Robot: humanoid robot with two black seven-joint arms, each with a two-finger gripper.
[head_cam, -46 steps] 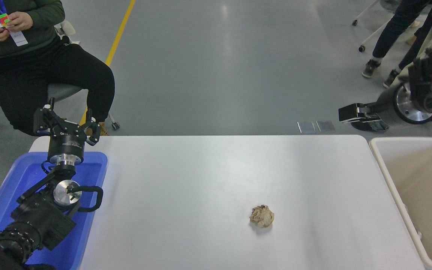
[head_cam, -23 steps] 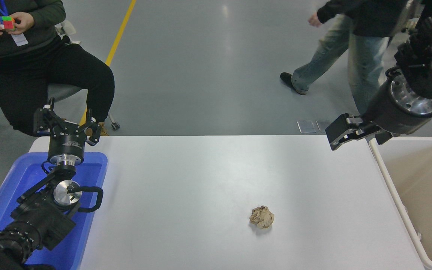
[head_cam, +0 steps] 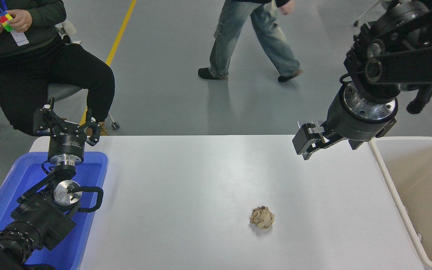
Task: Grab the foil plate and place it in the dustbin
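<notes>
- Right claw [head_cam: 308, 140]: now hanging further left than a moment ago, over the tabletop's [head_cam: 208, 180] far right part rather than by the bin's corner; the arm is reaching in from the upper right. Whether its fingers are parted or together cannot be told from this angle; nothing is showing in them.
- Left claw [head_cam: 67, 123]: sitting parked at the lower left above the blue tray [head_cam: 96, 165], fingers spread apart and holding nothing.
- Dustbin [head_cam: 388, 180]: cream, standing against the tabletop's right edge; the visible part of its inside is showing only bare wall.
- Foil plate: tan, crumpled, lying alone on the tabletop, well apart from both claws.
- Seated person [head_cam: 32, 67]: sitting at far left, holding a coloured cube [head_cam: 5, 19].
- Walking person [head_cam: 253, 37]: now crossing the floor at top centre.
</notes>
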